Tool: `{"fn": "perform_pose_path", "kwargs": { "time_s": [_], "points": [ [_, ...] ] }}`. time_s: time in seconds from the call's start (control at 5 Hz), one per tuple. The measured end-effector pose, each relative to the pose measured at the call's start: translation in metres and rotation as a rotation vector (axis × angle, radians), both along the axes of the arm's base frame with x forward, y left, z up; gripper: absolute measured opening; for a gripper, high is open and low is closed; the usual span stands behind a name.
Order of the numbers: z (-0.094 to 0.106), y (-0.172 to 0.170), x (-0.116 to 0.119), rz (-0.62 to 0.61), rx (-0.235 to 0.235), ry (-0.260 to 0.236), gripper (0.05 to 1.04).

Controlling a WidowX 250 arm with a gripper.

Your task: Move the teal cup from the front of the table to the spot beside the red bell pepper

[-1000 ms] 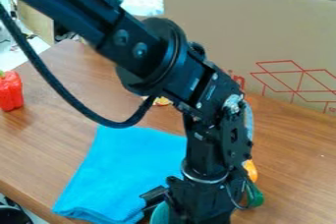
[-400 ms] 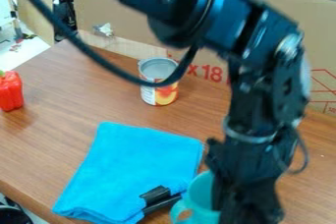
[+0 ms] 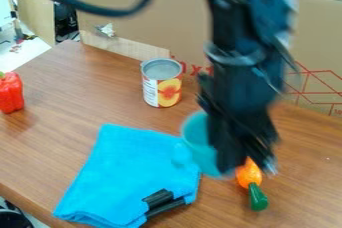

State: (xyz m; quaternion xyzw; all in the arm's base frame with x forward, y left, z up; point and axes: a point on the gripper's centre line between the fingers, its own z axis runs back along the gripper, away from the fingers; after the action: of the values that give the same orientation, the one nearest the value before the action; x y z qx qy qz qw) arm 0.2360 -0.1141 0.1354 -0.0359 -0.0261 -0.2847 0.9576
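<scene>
In the camera view, my jaws (image 3: 247, 159) were, as far as I could make out, clamped on the right wall of the teal cup (image 3: 204, 147), a side hold that left its handle facing left, free of the arm. The cup was by the right edge of the folded blue cloth (image 3: 130, 169), whose flat fold bore a black object (image 3: 160, 200) near its near right corner. An orange-and-green toy (image 3: 250, 174) lay just right of the cup; a can (image 3: 161, 83) stood upright on the far tabletop (image 3: 73, 92), a red pepper (image 3: 11, 93) at far left, both apart from the arm.
</scene>
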Motion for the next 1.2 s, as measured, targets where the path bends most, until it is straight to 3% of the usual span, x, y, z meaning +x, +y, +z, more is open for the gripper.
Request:
{"fn": "perform_pose_path", "kwargs": {
  "time_s": [0.4, 0.6, 1.0, 1.2],
  "points": [
    [0.022, 0.085, 0.011, 0.191, 0.067, -0.012, 0.1],
    [0.024, 0.131, 0.009, 0.302, 0.086, 0.007, 0.1],
    [0.013, 0.208, 0.009, 0.465, 0.096, 0.031, 0.1],
    [-0.001, 0.231, 0.011, 0.511, 0.095, 0.06, 0.1]
  ]
}}
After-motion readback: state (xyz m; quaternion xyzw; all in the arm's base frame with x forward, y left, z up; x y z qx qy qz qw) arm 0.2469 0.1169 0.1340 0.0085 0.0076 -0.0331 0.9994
